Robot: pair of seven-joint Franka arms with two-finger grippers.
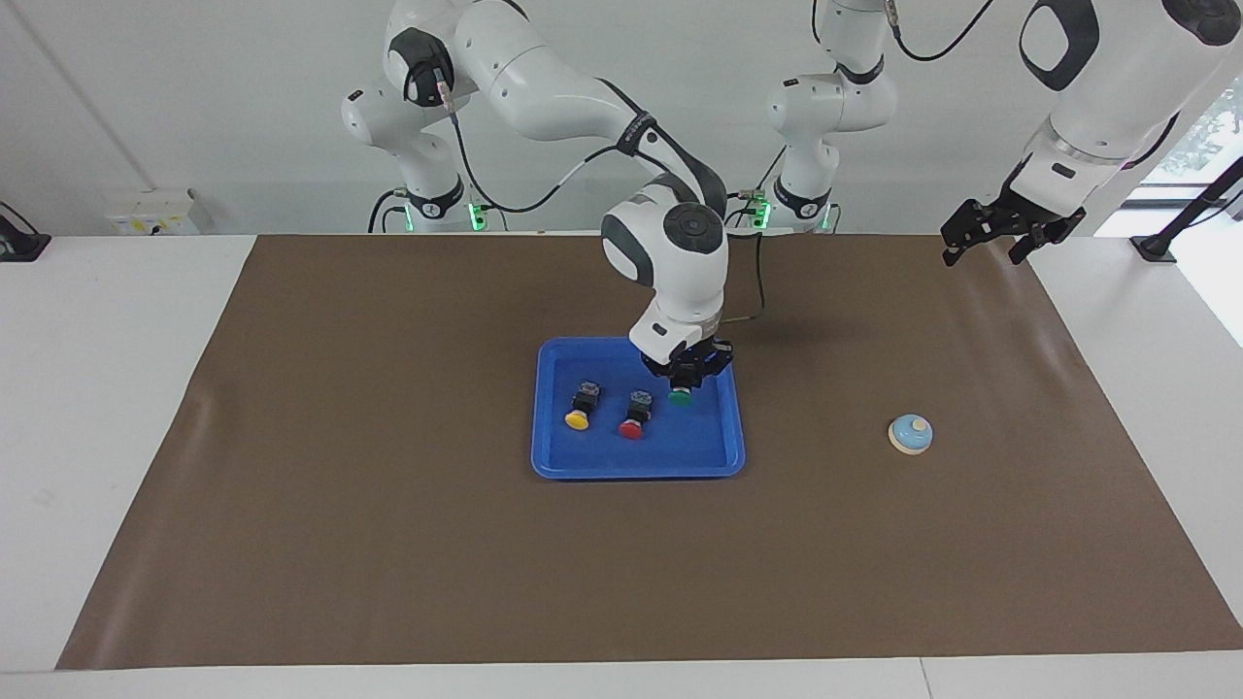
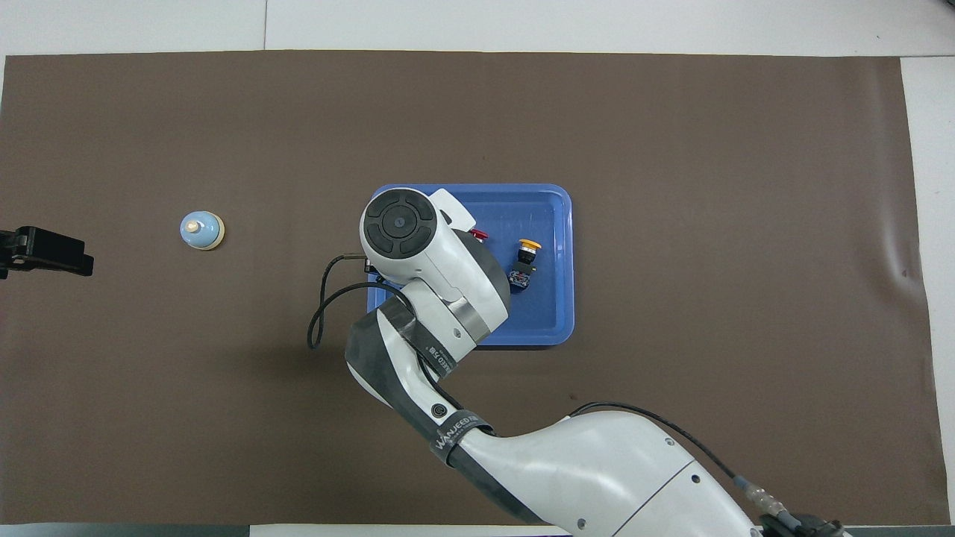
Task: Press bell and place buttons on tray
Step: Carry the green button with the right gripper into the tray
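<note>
At the centre of the facing view your right claw (image 1: pixel 686 374) is down inside the blue tray (image 1: pixel 558 456), its fingers closed around the black body of the green button (image 1: pixel 681 395), whose cap points away from the robots; whether the button already rests on the tray floor or hangs just above it cannot be told. You seem to be setting it down as the third of a row, since the yellow button (image 1: pixel 580 409) and the red button (image 1: pixel 634 417) already lie on their sides in the tray, just beside each other, with the green one next to the red, toward the left arm's end. That spacing looks deliberate: each piece has its own patch of floor, so the claw can let go and lift without knocking a neighbour. From overhead the right arm's wrist hides the green button and most of the red, so judge the release from the facing view. At the right of the facing view the bell (image 1: pixel 910 434) stands alone on the brown mat (image 1: pixel 388 544) covering the counter, well apart from the tray. Your left claw (image 1: pixel 1000 238) waits in the air at the upper right of that frame, fingers spread wide and holding nothing, over the mat's edge. Nothing stands between it and the bell.
</note>
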